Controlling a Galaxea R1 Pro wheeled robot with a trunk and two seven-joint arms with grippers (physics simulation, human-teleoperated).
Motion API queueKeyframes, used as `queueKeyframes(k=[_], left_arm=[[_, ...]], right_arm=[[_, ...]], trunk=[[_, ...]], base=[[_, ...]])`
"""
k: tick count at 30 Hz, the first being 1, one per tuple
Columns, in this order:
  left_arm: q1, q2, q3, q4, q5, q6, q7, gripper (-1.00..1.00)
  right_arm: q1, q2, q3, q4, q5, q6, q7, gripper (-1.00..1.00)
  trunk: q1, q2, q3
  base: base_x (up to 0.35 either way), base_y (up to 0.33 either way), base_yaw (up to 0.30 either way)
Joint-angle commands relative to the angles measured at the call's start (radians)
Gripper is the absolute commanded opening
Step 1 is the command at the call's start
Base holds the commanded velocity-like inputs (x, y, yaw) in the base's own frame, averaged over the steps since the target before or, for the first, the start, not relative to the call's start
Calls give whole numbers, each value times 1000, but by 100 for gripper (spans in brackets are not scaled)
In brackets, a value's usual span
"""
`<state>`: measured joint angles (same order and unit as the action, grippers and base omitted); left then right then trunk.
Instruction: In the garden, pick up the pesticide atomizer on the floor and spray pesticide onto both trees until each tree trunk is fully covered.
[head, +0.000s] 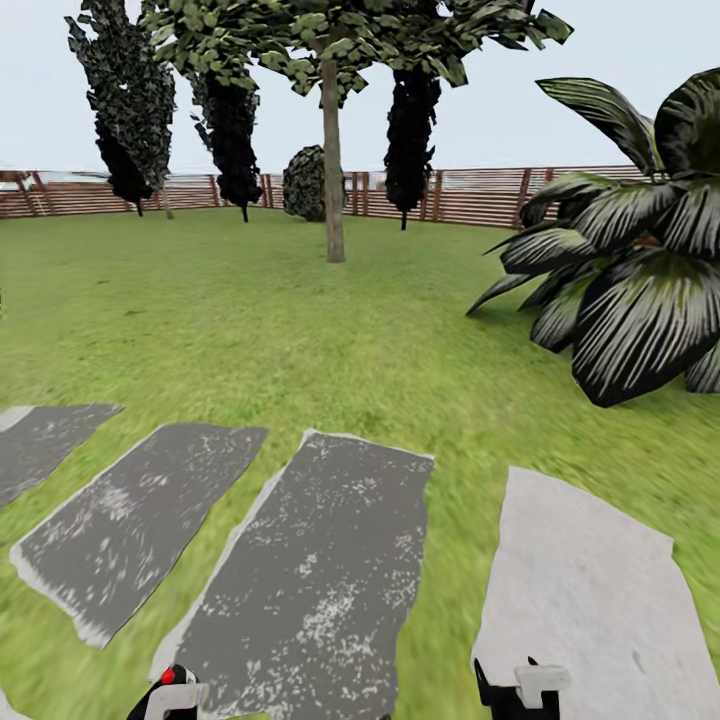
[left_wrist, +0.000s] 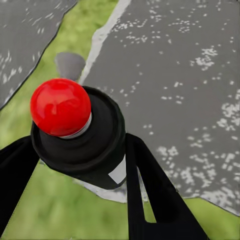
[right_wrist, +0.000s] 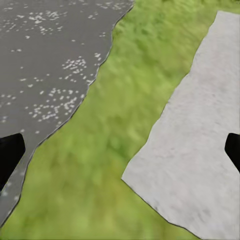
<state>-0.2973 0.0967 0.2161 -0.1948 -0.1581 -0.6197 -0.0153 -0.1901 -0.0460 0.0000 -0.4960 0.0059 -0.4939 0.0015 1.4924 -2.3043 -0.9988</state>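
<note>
Left gripper (left_wrist: 75, 165) fingers clamp the pesticide atomizer (left_wrist: 75, 132), red cap up. Right gripper (right_wrist: 120, 150) spread, empty, over grass. Tree trunk (head: 332, 170) stands straight ahead, well apart across lawn; left arm carries.

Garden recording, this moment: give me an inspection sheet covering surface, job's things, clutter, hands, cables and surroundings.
Surface: grass lawn crossed by dark grey slabs and one pale slab.
Job's things: atomizer, black with a red top, held in the left hand; a bare-trunked tree stands ahead, far across the lawn; no white specks seen on its trunk from here.
Clutter: nothing seen.
Hands: left hand shut on the atomizer; right hand open over grass and the pale slab, holding nothing.
Cables: nothing seen.
Surroundings: wooden fence along the back, dark columnar trees, a palm at right.
</note>
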Motion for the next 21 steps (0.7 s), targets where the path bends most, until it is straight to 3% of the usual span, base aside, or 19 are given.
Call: queueKeyframes(k=[1,21], left_arm=[[0,0,0,0,0,0,0,-100],[0,0,0,0,0,0,0,-100]], right_arm=[[0,0,0,0,0,0,0,100],[0,0,0,1,0,0,0,100]], trunk=[[0,0,0],[0,0,0]], base=[[337,0,42],[337,0,3]])
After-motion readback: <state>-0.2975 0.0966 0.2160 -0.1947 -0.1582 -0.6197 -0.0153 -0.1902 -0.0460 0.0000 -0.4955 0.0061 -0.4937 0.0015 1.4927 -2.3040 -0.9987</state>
